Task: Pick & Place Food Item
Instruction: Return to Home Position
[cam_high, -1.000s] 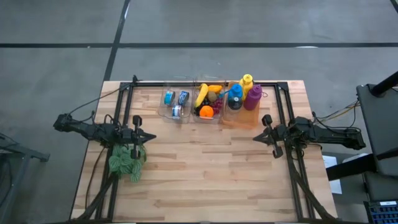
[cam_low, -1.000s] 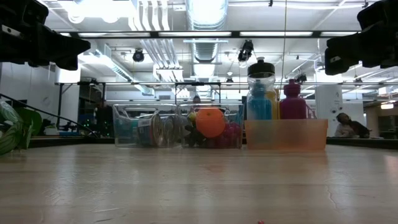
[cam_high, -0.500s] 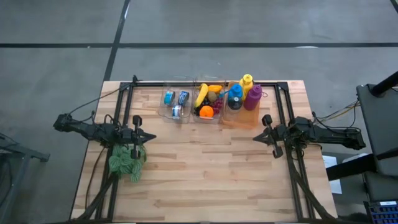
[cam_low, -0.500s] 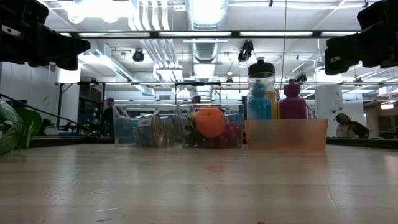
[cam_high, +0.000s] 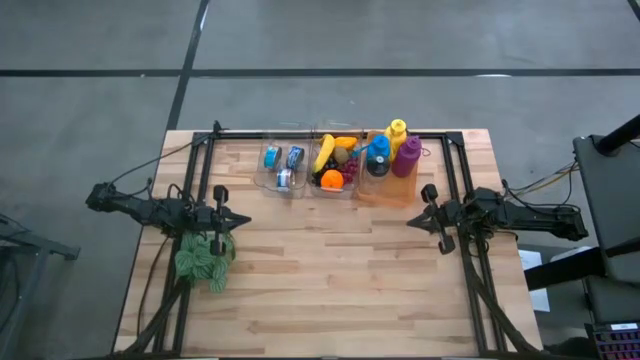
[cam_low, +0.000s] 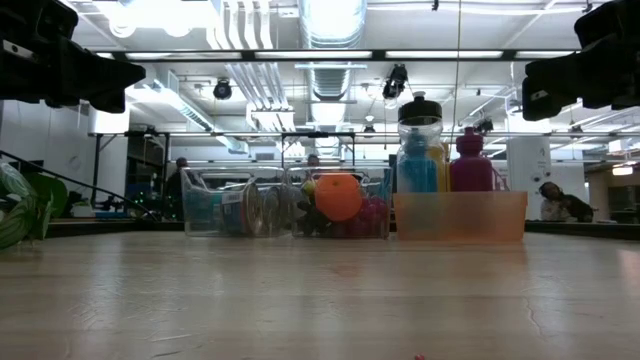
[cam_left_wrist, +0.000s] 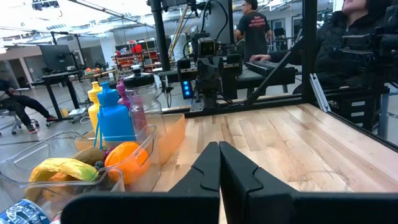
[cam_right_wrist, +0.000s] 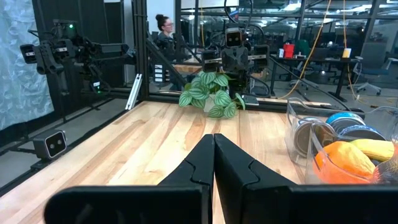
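No movement on the tabletop since a second ago, only a slight shift by a person in the room behind. Over the left edge, beside a green plant, the left arm, pointing inward with jaws pressed fully together and empty; over the right edge, the right arm, facing it with jaws likewise closed tight on nothing. Along the far edge, three tuna cans inside the left clear bin, touching a middle bin with a banana and an orange, then an orange bin of bottles.
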